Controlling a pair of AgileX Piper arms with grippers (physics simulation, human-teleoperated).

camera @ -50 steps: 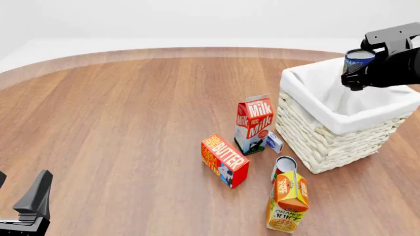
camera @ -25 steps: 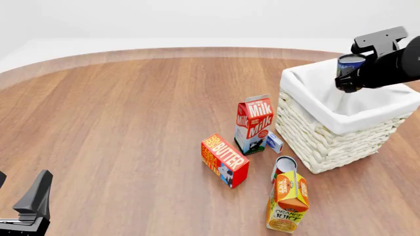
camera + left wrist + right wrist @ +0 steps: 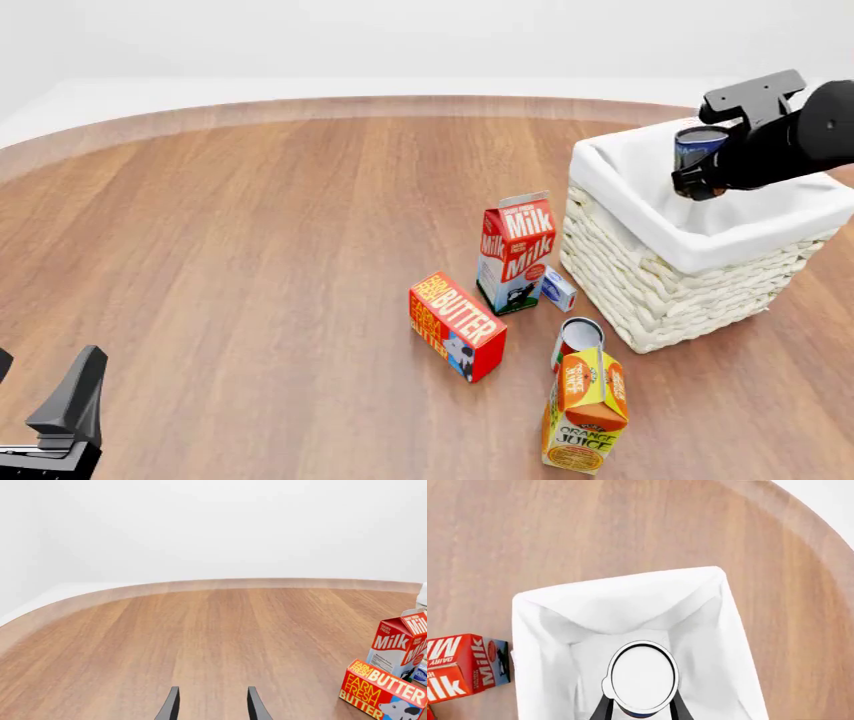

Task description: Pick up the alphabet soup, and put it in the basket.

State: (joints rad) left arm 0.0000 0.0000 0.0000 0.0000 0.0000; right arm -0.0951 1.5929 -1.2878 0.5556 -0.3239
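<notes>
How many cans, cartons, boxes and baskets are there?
Cans: 2, the alphabet soup in the right gripper and a red-and-white can.
Cartons: 2, milk carton, orange juice carton.
Boxes: 2, butter box, small blue-and-white box.
Baskets: 1, the basket.
Total: 7.

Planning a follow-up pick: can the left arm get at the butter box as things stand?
Probably yes: the left pincer is open and empty, with bare table between it and the butter box, though how far it can stretch is unclear.

The red-and-white can [image 3: 578, 340] stands mostly hidden behind the orange juice carton [image 3: 585, 410]. Beside the milk carton [image 3: 514, 255], a small blue-and-white box [image 3: 558, 290] has unreadable print.
</notes>
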